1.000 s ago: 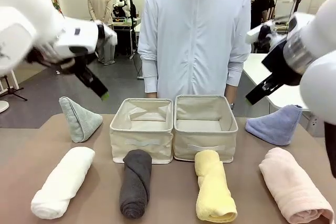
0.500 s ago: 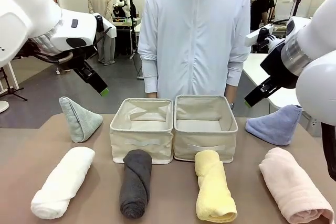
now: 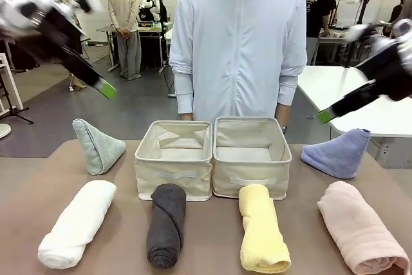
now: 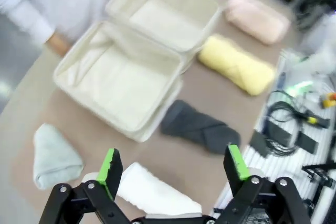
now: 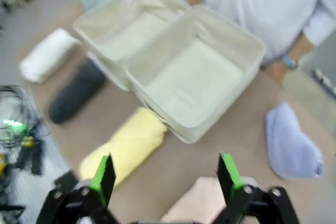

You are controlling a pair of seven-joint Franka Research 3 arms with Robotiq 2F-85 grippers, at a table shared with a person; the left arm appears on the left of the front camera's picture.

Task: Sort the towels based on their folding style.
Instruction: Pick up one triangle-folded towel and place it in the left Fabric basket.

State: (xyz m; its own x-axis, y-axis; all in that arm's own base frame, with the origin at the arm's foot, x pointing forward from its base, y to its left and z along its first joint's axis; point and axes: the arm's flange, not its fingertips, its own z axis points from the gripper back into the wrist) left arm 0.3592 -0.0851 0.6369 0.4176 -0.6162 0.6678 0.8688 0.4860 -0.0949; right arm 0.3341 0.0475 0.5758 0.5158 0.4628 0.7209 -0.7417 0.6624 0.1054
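Both arms up high; left gripper (image 3: 106, 88) and right gripper (image 3: 325, 115) jaws spread wide, holding nothing. Both bins (image 3: 174, 159) empty. Nearest targets, I'd guess: green cone (image 3: 96, 146) on table (image 3: 212, 236) below left gripper, tip up, leaning left; blue cone (image 3: 338, 152) below right gripper, tip up-right. Front row: white roll (image 3: 76, 223), grey roll (image 3: 166, 223), yellow roll (image 3: 262, 227), pink roll (image 3: 360, 227), long axes near-to-far

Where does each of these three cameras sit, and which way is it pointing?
Front view: on the robot's side, looks across the table at the person; left gripper and right gripper show raised.
Left wrist view: on the left arm, looks down at the bins and towels; its open fingers rise below.
Right wrist view: on the right arm, looking down likewise; open fingers show.
Shared: both wrist views show the bins and the yellow towel.
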